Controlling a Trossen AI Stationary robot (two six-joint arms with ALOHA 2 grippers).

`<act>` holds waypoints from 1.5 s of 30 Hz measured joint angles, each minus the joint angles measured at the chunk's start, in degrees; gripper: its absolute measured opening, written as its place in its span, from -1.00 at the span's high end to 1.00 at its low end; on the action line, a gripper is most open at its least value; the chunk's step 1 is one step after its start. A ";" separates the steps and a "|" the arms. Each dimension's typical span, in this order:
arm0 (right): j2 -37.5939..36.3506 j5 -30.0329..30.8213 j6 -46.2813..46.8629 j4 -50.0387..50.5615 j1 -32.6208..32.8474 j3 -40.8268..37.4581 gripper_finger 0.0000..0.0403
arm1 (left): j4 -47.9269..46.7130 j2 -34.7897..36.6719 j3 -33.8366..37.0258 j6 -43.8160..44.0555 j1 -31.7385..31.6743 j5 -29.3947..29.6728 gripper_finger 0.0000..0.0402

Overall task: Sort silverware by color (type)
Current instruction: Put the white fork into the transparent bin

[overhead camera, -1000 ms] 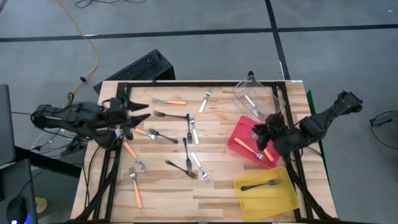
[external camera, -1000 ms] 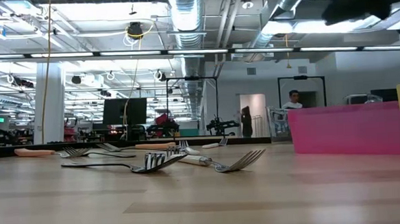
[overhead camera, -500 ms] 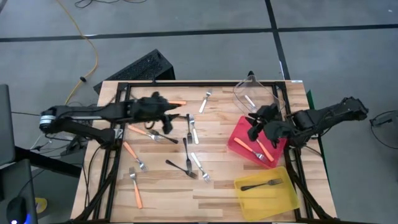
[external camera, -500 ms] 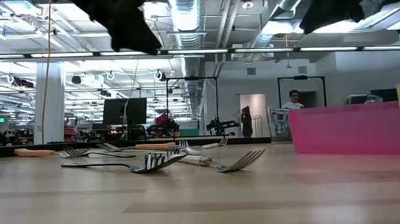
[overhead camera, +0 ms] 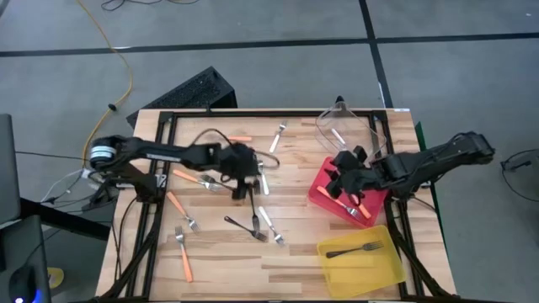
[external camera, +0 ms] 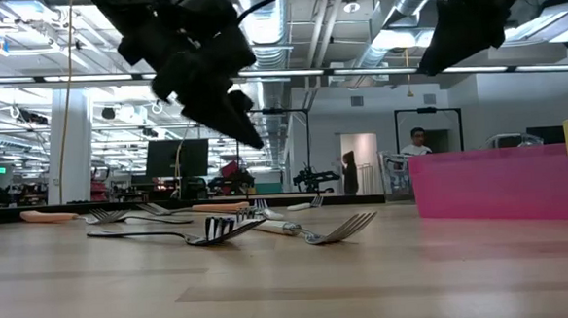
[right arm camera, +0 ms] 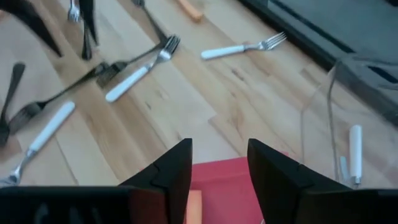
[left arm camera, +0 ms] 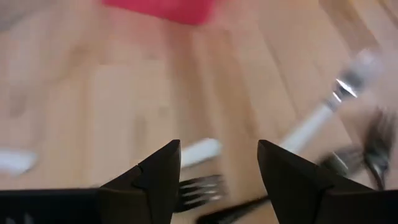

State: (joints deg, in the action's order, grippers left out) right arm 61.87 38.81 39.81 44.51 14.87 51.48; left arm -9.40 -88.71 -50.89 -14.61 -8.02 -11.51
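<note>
Forks lie scattered on the wooden table: orange-handled ones [overhead camera: 189, 178], black ones [overhead camera: 246, 224] and white-handled ones [overhead camera: 264, 178]. My left gripper [overhead camera: 242, 181] hangs open above the middle of the scatter. In the left wrist view its fingers [left arm camera: 217, 168] stand over a black fork's tines [left arm camera: 200, 188] and a white handle [left arm camera: 200, 150], touching neither. My right gripper [overhead camera: 342, 181] is open above the red bin [overhead camera: 324, 195], which holds an orange-handled fork [overhead camera: 352, 206]; its wrist view [right arm camera: 217, 162] looks past the bin's rim [right arm camera: 217, 177].
A yellow bin [overhead camera: 387, 268] with a black fork [overhead camera: 354, 250] sits at the near right corner. A clear bin [overhead camera: 370, 126] holding a white fork [right arm camera: 354, 140] stands at the far right. A black frame rims the table. The near-middle boards are bare.
My left arm has swung out from the table's left edge toward its middle, and its gripper now hangs over the central forks. My right arm has stretched a little toward the left and stays above the red bin. No fork has moved.
</note>
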 joint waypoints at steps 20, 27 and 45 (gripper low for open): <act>4.09 -1.63 0.25 -0.77 0.12 0.00 0.12 | 0.79 -9.75 -8.02 -22.06 10.55 -5.87 0.02; 4.07 -3.08 0.28 -0.48 0.23 -0.07 0.12 | 0.62 -15.15 -11.34 -23.92 10.43 -6.96 0.03; 4.02 -4.19 0.79 -0.11 0.46 -0.04 0.12 | -1.58 -23.00 -11.05 -26.30 11.20 -5.44 0.10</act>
State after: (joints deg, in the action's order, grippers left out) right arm 65.89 34.61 40.60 44.40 15.33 51.44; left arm -10.98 -111.71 -61.95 -40.92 3.18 -16.95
